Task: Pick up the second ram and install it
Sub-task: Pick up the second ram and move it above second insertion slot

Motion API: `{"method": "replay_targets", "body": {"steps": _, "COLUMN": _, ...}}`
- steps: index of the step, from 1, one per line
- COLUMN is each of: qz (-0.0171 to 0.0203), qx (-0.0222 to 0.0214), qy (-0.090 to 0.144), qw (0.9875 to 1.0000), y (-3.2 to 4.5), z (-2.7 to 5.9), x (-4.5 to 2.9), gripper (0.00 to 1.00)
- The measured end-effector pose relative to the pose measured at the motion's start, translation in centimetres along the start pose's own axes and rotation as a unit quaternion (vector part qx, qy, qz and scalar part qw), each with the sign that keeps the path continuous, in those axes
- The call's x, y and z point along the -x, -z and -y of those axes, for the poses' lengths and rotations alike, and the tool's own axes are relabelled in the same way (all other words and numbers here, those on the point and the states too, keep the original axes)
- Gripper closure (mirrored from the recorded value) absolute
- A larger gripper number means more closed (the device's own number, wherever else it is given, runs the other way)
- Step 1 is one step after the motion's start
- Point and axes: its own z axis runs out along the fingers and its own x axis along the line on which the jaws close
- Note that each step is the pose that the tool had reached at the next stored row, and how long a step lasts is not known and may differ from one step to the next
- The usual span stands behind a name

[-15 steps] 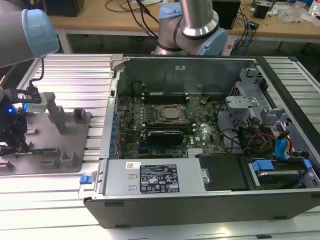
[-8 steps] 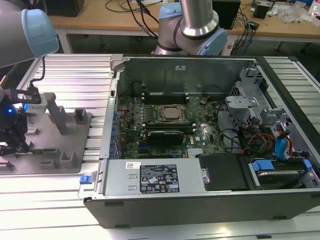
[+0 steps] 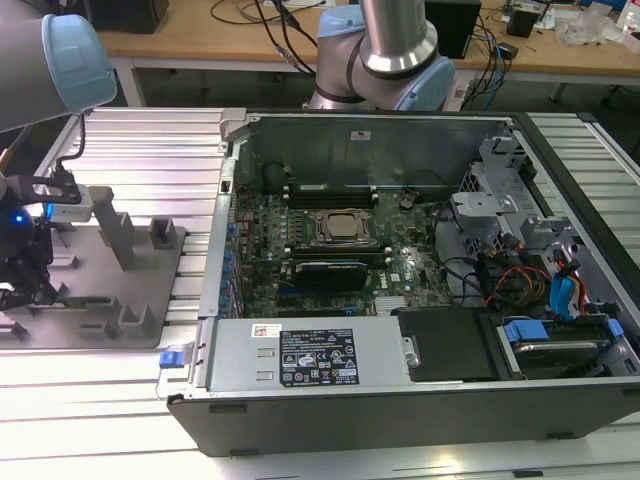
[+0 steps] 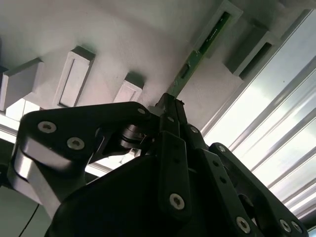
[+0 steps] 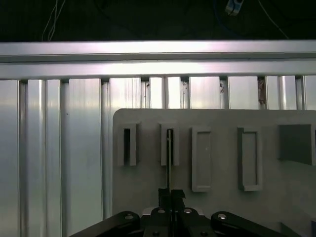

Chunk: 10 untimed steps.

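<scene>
currently gripper [image 4: 170,104] is pinched closed on the near end of the second ram [image 4: 196,55]. the stick stands on edge, far end in a slotted post of the grey holder tray [image 3: 95,275], at the exterior view's left.

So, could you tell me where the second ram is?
In both wrist views the second ram runs from the gripper into a slot of the grey holder tray, at the exterior view's left.
</scene>
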Motion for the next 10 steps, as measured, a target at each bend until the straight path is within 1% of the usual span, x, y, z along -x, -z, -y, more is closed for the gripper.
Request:
{"method": "replay_targets", "body": {"steps": 2, "qz": 0.0000, "qx": 0.0000, "qy": 0.001, "qw": 1.0000, "y": 0.00, "z": 0.00, "x": 0.01, "gripper": 0.91}}
{"method": "replay_targets", "body": {"steps": 4, "qz": -0.0005, "qx": 0.0002, "qy": 0.012, "qw": 0.9999, "y": 0.00, "z": 0.00, "x": 0.01, "gripper": 0.91}}
{"method": "replay_targets", "body": {"steps": 5, "qz": -0.0005, "qx": 0.0003, "qy": 0.012, "qw": 0.9999, "y": 0.00, "z": 0.00, "x": 0.01, "gripper": 0.91}}
{"method": "replay_targets", "body": {"steps": 7, "qz": -0.0005, "qx": 0.0002, "qy": 0.011, "qw": 0.9999, "y": 0.25, "z": -0.01, "x": 0.01, "gripper": 0.91}}
{"method": "replay_targets", "body": {"steps": 10, "qz": -0.0004, "qx": 0.0002, "qy": 0.010, "qw": 1.0000, "y": 0.88, "z": -0.04, "x": 0.03, "gripper": 0.91}}
